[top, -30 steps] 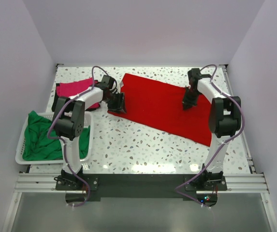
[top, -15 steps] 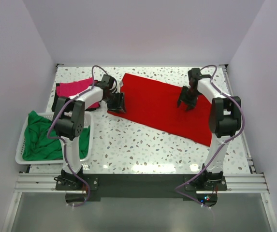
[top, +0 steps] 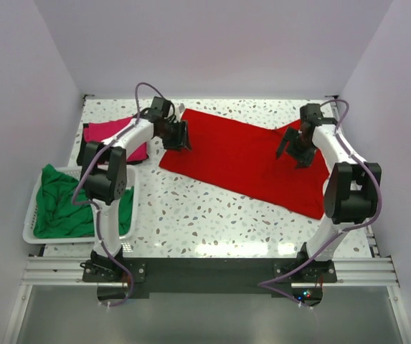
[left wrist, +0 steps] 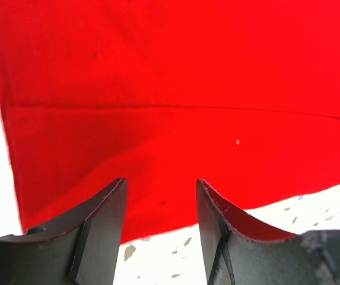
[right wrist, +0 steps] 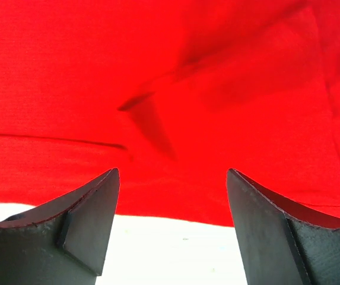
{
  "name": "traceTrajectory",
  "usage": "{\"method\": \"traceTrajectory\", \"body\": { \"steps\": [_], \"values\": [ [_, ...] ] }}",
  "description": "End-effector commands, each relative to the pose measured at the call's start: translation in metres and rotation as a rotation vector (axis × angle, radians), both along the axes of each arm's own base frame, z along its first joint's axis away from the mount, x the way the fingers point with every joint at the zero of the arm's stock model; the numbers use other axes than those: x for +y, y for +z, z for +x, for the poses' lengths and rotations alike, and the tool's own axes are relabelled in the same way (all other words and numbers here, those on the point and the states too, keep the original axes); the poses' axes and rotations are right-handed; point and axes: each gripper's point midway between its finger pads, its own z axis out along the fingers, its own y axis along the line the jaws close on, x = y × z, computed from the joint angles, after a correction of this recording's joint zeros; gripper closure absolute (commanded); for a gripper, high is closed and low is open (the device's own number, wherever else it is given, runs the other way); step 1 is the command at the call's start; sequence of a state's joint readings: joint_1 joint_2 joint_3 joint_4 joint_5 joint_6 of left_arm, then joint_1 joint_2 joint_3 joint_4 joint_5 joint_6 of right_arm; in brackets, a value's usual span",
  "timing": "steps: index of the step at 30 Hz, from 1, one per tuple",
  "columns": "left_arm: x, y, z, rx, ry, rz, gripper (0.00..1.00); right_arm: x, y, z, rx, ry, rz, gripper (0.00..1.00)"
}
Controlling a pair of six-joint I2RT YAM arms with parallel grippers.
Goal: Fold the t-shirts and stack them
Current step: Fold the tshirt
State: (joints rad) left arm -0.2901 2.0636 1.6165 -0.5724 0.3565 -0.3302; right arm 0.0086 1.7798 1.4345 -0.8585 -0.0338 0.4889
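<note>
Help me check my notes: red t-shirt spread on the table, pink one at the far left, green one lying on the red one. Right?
Not quite: the green t-shirt lies in the white basket at the near left, apart from the red t-shirt, as the top external view shows. The rest holds.

bright, even light from overhead. top view sharp, with soft glare patches on the near tabletop (top: 212,247). wrist views: bare tabletop blown out to plain white in the right one, red t-shirt (left wrist: 175,89) oversaturated, weave barely visible. dark crease shadow in right wrist view. no motion blur.
</note>
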Motion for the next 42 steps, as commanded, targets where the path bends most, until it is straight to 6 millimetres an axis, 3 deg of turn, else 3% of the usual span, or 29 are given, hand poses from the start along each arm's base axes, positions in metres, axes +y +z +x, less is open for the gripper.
{"method": "traceTrajectory", "body": {
  "steps": [1, 8, 10, 18, 26, 34, 38, 41, 42],
  "values": [
    [-0.008, -0.019, 0.009, 0.026, -0.013, -0.041, 0.46, -0.017, -0.022, -0.010, 0.037, -0.047, -0.021, 0.24],
    [0.003, -0.048, -0.004, 0.060, -0.013, 0.017, 0.46, -0.023, -0.064, -0.037, 0.144, -0.083, -0.021, 0.24],
    [0.006, -0.049, -0.008, 0.053, -0.010, 0.026, 0.46, -0.024, -0.072, -0.044, 0.167, -0.084, -0.021, 0.24],
    [0.027, -0.068, -0.051, 0.113, -0.003, 0.098, 0.46, -0.027, -0.095, -0.085, 0.299, -0.082, -0.052, 0.24],
    [0.045, -0.072, -0.099, 0.198, -0.013, 0.139, 0.46, -0.026, -0.094, -0.138, 0.397, -0.103, -0.058, 0.24],
    [0.049, -0.069, -0.148, 0.257, -0.054, 0.136, 0.46, -0.025, -0.085, -0.188, 0.447, -0.129, -0.068, 0.24],
    [0.045, -0.052, -0.156, 0.228, -0.066, 0.112, 0.46, -0.022, -0.072, -0.190, 0.414, -0.136, -0.051, 0.24],
    [0.039, -0.034, -0.146, 0.198, -0.062, 0.085, 0.46, -0.023, -0.052, -0.173, 0.351, -0.141, -0.047, 0.23],
    [0.035, -0.021, -0.133, 0.162, -0.058, 0.069, 0.46, -0.024, -0.046, -0.166, 0.333, -0.143, -0.048, 0.23]
  ]
}}
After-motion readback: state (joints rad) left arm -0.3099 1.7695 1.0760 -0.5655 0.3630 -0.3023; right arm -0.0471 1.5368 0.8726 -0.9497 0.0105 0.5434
